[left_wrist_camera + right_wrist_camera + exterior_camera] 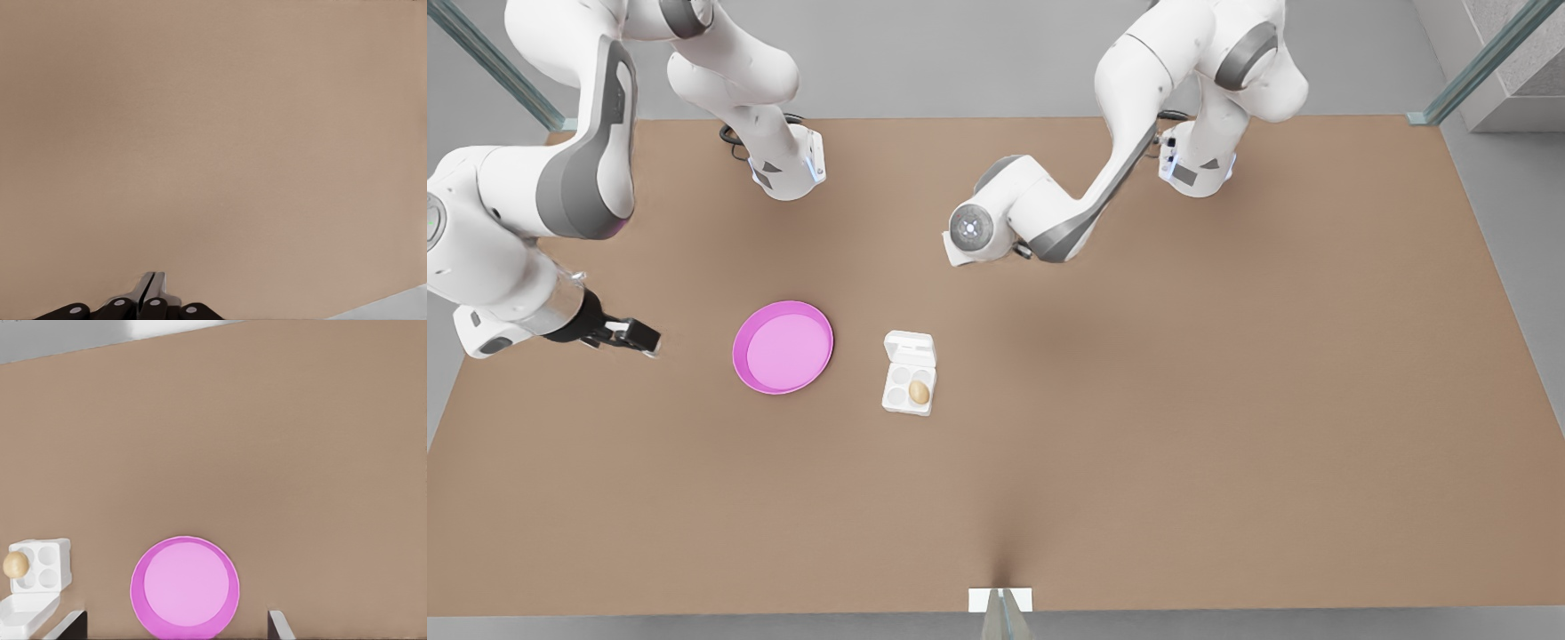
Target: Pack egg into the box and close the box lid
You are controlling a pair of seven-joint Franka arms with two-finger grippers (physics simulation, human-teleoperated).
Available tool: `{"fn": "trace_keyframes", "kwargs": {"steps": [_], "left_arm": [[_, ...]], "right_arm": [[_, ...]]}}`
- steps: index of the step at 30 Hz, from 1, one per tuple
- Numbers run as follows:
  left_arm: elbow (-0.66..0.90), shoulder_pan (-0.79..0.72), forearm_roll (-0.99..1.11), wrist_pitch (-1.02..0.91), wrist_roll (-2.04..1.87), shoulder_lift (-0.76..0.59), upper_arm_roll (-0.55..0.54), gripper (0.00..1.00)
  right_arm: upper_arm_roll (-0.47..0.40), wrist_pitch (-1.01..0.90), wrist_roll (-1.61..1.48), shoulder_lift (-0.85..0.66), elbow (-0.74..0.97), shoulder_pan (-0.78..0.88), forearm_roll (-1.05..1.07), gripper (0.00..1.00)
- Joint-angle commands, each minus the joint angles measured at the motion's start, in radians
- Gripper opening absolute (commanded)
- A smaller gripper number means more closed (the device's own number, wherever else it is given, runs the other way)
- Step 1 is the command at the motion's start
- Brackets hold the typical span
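We see the right gripper hovering over the desk near its edge on the front view's left, its arm bent low and the wrist pointing toward the plate. Its wrist view looks across the plate, with the two fingers spread wide apart and nothing between them. The other arm folds over the desk's far-middle part, wrist turned down. In the left wrist view, the left gripper has its metal fingertips pressed together, empty, over bare desk.

The desk is a flat, matte tan-brown sheet. The plate is a round, smooth pink dish with a raised, darker rim. Just beside it, toward the front view's right, sits the box, a small white square carton with round cups. The lid lies open, hinged on the box's far edge. The egg, a smooth tan oval, rests in one cup on the side away from the plate.
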Motion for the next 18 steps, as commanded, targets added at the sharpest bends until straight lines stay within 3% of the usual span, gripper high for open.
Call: {"fn": "trace_keyframes", "kwargs": {"steps": [1, 9, 18], "left_arm": [[0.001, -0.052, -0.051, 0.194, -0.907, 0.018, 0.0, 0.21], [0.005, -0.116, -0.021, 0.6, -0.811, 0.184, 0.001, 0.21], [0.125, -0.09, 0.125, 0.675, -0.729, 0.284, 0.006, 0.21]], "right_arm": [[0.0, -0.086, -0.084, 0.0, 0.0, -0.006, 0.042, 1.0], [0.0, -0.079, -0.084, 0.007, 0.0, 0.0, 0.059, 1.0], [0.003, -0.079, -0.081, 0.016, -0.002, 0.012, 0.054, 1.0]]}}
